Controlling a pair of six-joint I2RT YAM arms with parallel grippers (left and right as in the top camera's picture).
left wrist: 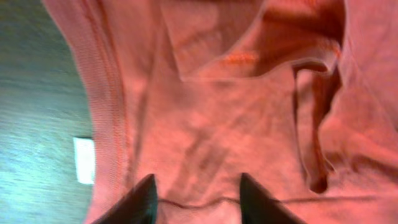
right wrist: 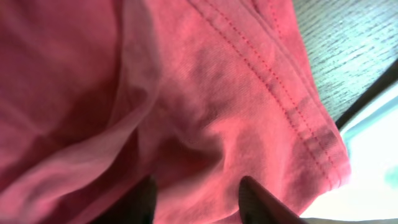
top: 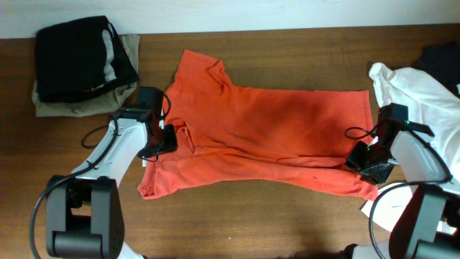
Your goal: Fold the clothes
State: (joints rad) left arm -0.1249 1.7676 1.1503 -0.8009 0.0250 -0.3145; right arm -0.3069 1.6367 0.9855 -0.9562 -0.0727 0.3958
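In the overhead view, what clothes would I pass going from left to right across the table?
Black garment → orange T-shirt → white garment.

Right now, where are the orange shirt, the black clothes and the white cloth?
orange shirt [top: 287,122], overhead view, its middle.
black clothes [top: 72,54], overhead view, top fold.
white cloth [top: 420,90], overhead view, its middle.
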